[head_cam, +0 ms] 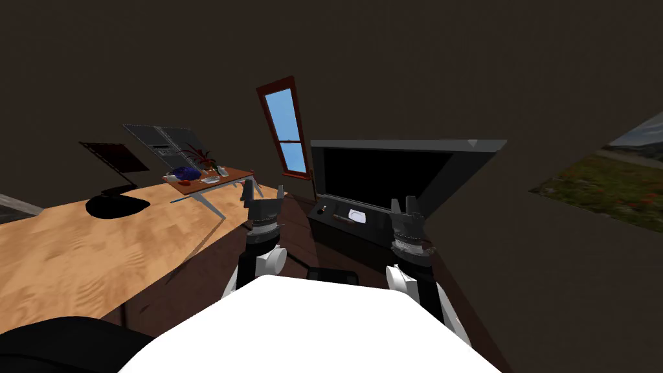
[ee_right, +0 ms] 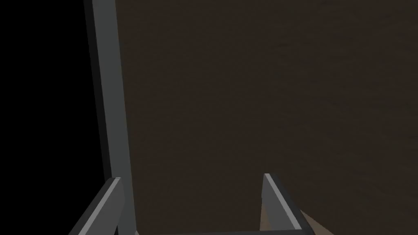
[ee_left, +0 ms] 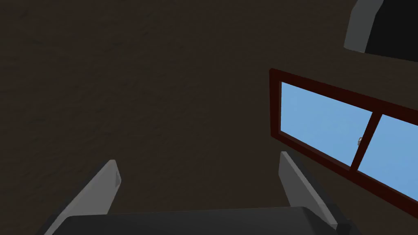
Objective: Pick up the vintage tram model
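Note:
Both arms are raised in front of my chest. My left gripper [head_cam: 263,192] [ee_left: 200,175] is open with nothing between its fingers, facing a dark wall beside a window. My right gripper [head_cam: 402,206] [ee_right: 192,191] is also open and empty, and stands before the low dark cabinet [head_cam: 324,232]. A brown elongated thing [head_cam: 342,218] lies on that cabinet, just left of my right gripper. A small red thing [head_cam: 186,183] lies on the far small desk [head_cam: 228,177]. Both are too small to tell which is the tram model.
A large wooden floor [head_cam: 78,252] spans the left. The far desk also carries a blue object [head_cam: 186,173], a plant [head_cam: 204,159] and white items. A grey-framed black screen [head_cam: 388,171] stands on the cabinet, with a white sheet [head_cam: 357,215] in front. A wall closes the right.

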You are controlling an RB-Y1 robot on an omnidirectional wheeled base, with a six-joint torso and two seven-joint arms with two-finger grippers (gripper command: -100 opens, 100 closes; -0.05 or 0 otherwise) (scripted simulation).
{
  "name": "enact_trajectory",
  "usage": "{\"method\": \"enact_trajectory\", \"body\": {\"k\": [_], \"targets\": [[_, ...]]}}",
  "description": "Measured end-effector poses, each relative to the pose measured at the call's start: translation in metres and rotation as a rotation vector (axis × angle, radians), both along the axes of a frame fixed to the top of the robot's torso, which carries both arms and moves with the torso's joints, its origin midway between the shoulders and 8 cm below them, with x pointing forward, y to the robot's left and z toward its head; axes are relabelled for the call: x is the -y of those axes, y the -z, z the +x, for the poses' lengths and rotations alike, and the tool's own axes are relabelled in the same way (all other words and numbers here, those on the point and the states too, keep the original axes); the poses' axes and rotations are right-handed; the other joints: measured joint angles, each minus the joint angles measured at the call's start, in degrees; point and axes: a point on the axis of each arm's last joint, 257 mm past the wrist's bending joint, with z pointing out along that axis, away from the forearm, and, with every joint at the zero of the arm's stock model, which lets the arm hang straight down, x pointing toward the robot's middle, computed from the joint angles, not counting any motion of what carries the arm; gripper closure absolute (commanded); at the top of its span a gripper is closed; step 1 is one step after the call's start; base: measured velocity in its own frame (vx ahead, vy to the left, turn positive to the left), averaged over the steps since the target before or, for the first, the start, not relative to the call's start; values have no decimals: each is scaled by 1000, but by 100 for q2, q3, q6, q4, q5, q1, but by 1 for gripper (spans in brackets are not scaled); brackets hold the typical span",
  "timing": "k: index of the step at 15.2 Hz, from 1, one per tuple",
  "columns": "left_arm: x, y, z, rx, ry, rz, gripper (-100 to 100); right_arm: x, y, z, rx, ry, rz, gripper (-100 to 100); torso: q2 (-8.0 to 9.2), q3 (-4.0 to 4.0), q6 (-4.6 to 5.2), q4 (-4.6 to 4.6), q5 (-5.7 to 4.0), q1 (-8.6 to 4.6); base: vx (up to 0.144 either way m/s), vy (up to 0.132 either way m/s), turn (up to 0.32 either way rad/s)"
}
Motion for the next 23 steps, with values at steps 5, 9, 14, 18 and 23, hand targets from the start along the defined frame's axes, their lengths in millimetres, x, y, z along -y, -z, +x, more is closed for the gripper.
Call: {"method": "enact_trajectory", "body": {"k": [5,9,14,18,23], "targets": [[0,0,0,0,0,0,0,-5,28,10,-94,-11,-92,-100,-3,-2,-1,-1,4,18,10,48,115],[0,0,0,0,0,0,0,-4,76,23,-231,-6,-196,-100,-13,-8,-3,-3,6,29,32,77,202],[0,0,0,0,0,0,0,2,154,30,-445,17,-345,-100,-25,-15,-2,-6,8,35,62,83,228],[0,0,0,0,0,0,0,19,215,32,-606,38,-464,-100,-27,-15,-7,-6,7,33,66,76,254],[0,0,0,0,0,0,0,42,293,10,-810,65,-606,-100,-24,-14,-3,-6,7,30,71,66,241]]}}
